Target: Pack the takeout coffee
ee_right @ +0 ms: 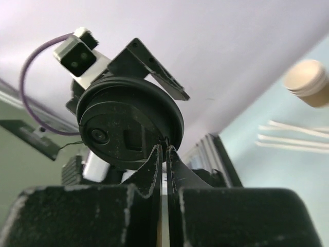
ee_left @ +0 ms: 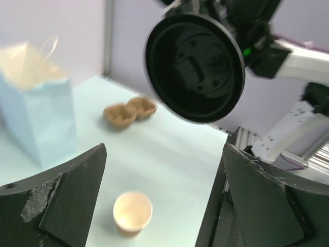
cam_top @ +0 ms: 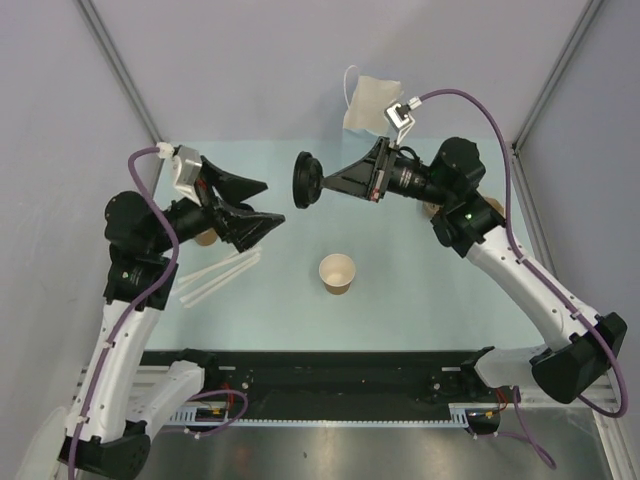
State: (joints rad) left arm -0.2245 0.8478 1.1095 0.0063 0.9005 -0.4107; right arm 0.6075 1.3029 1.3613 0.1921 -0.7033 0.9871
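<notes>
While R claw [cam_top: 322, 183] pinches lid [cam_top: 304, 180], cup [cam_top: 337, 272] sits apart.

Seen from above, a lid [cam_top: 305, 180] hangs at upper centre, clamped at the tip of the right gripper [cam_top: 325, 183]. The spread left gripper [cam_top: 272, 202] sits just left of it, apart. Below the lid, mid-table [cam_top: 420, 310], stands a paper cup [cam_top: 337, 272]. Straws [cam_top: 215, 278] lie to its left, and a paper bag [cam_top: 372, 103] sits at the far edge.
</notes>
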